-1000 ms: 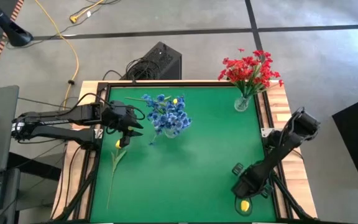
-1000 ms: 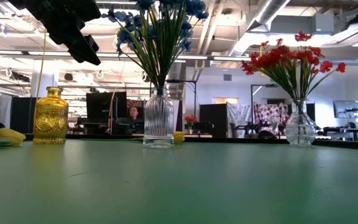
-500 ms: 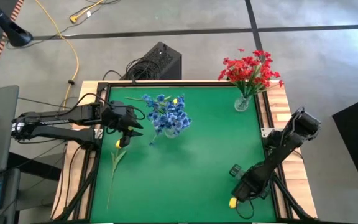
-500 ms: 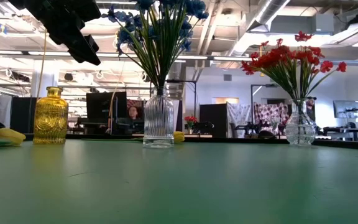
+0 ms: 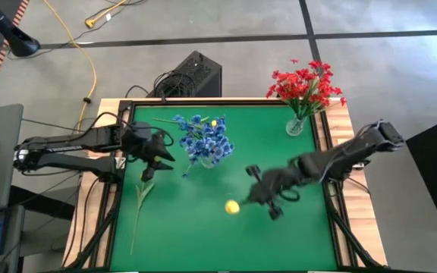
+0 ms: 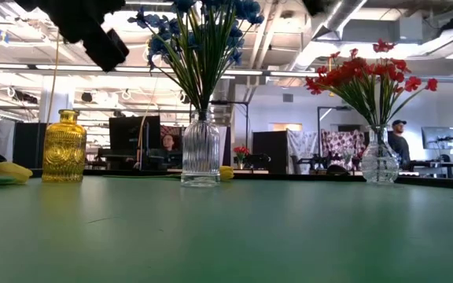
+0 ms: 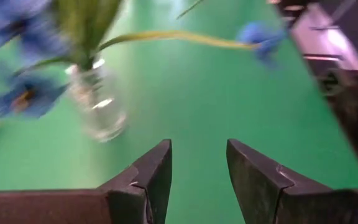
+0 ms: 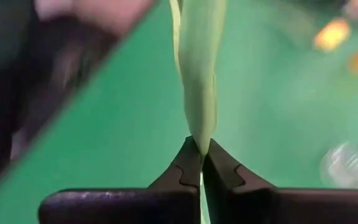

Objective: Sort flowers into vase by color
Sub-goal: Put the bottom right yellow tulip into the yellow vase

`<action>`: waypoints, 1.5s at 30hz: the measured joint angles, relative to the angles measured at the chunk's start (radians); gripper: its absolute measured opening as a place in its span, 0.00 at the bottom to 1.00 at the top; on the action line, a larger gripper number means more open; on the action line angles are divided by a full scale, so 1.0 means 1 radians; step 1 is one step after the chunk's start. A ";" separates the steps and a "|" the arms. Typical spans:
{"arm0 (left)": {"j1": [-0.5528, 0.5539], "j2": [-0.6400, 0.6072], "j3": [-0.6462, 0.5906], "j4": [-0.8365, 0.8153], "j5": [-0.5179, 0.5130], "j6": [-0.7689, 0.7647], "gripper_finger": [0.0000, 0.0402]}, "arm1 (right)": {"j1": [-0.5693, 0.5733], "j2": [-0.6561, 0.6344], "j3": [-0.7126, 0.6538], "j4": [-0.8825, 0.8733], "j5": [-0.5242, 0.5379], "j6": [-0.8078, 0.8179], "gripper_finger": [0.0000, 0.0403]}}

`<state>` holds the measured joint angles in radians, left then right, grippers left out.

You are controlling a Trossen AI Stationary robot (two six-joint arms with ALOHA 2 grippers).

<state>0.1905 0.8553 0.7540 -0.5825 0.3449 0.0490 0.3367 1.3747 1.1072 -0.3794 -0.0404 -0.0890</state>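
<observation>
red (image 5: 305, 82) and blue (image 5: 205, 138) vased; right claw (image 5: 262, 192) clamped on yellow flower (image 5: 233, 206) mid-bench, left claw (image 5: 152, 162) apart at 9 o'clock, another yellow (image 5: 139, 202) lying loose.

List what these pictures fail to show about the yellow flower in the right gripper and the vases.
- Right gripper: shut on a green stem; right wrist view cuts off the bloom.
- Yellow bud: high view too small to trace its stem.
- Amber glass bottle: sharp in the low view only; in the high view the left arm may cover it.
- Clear ribbed vase: blurred in the left wrist view.
</observation>
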 joint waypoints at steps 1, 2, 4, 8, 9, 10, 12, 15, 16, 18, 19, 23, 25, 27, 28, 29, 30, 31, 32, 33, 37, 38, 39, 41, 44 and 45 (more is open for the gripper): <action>-0.002 -0.007 0.000 0.005 0.030 0.015 0.35 | -0.029 -0.009 0.000 0.068 -0.022 0.020 0.07; -0.006 -0.012 0.000 0.009 0.059 0.028 0.35 | -0.060 -0.015 0.000 0.130 -0.054 0.034 0.08; -0.018 -0.028 0.000 0.033 0.105 0.055 0.35 | -0.113 -0.016 0.000 0.257 -0.149 0.047 0.08; -0.043 -0.080 0.000 0.089 0.152 0.102 0.35 | -0.180 0.018 0.000 0.564 -0.395 0.086 0.08; -0.046 -0.098 0.000 0.109 0.154 0.114 0.35 | -0.189 0.033 0.000 0.654 -0.452 0.105 0.08; -0.047 -0.117 0.000 0.129 0.154 0.123 0.35 | -0.197 0.049 0.000 0.741 -0.497 0.129 0.07; -0.047 -0.154 0.000 0.178 0.153 0.137 0.35 | -0.214 0.086 0.000 0.933 -0.559 0.187 0.08; -0.046 -0.199 0.000 0.285 0.139 0.132 0.35 | -0.248 0.132 0.002 1.177 -0.560 0.254 0.08; -0.046 -0.207 0.001 0.326 0.128 0.113 0.35 | -0.263 0.150 0.012 1.222 -0.546 0.267 0.08; -0.046 -0.208 0.001 0.409 0.112 0.063 0.35 | -0.294 0.185 0.050 1.247 -0.504 0.291 0.08; -0.046 -0.208 0.001 0.447 0.110 0.040 0.35 | -0.310 0.204 0.078 1.236 -0.491 0.303 0.07; -0.026 -0.181 0.036 0.521 0.089 -0.015 0.35 | -0.371 0.284 0.247 1.112 -0.485 0.332 0.08; 0.001 -0.160 0.100 0.473 0.066 -0.014 0.35 | -0.395 0.315 0.350 1.014 -0.491 0.323 0.08; 0.037 -0.136 0.179 0.404 0.060 0.000 0.35 | -0.425 0.337 0.449 0.903 -0.510 0.295 0.09; 0.056 -0.120 0.221 0.370 0.062 0.011 0.35 | -0.440 0.349 0.496 0.854 -0.512 0.275 0.09; 0.074 -0.105 0.262 0.337 0.063 0.024 0.35 | -0.456 0.360 0.538 0.813 -0.511 0.257 0.08; 0.093 -0.088 0.300 0.300 0.066 0.040 0.35 | -0.474 0.373 0.573 0.785 -0.511 0.244 0.08; 0.113 -0.069 0.336 0.264 0.065 0.048 0.35 | -0.494 0.387 0.604 0.777 -0.511 0.242 0.08; 0.134 -0.049 0.369 0.236 0.065 0.054 0.35 | -0.511 0.402 0.628 0.776 -0.511 0.250 0.08; 0.154 -0.029 0.395 0.210 0.065 0.063 0.35 | -0.530 0.416 0.649 0.775 -0.511 0.262 0.08; 0.245 0.052 0.462 0.143 0.087 0.079 0.35 | -0.598 0.467 0.683 0.774 -0.511 0.314 0.08; 0.268 0.066 0.469 0.135 0.095 0.086 0.35 | -0.611 0.477 0.684 0.774 -0.512 0.327 0.08; 0.291 0.078 0.474 0.132 0.102 0.090 0.35 | -0.622 0.484 0.684 0.774 -0.512 0.338 0.08; 0.336 0.093 0.482 0.141 0.106 0.101 0.35 | -0.644 0.497 0.684 0.774 -0.514 0.351 0.08; 0.397 0.116 0.482 0.140 0.161 0.104 0.35 | -0.666 0.498 0.683 0.774 -0.513 0.350 0.08; 0.412 0.126 0.482 0.138 0.198 0.104 0.35 | -0.670 0.498 0.684 0.780 -0.511 0.347 0.08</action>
<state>0.6023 0.9817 1.2362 -0.4444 0.5428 0.1532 -0.3333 1.8727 1.7911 0.4004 -0.5514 0.2579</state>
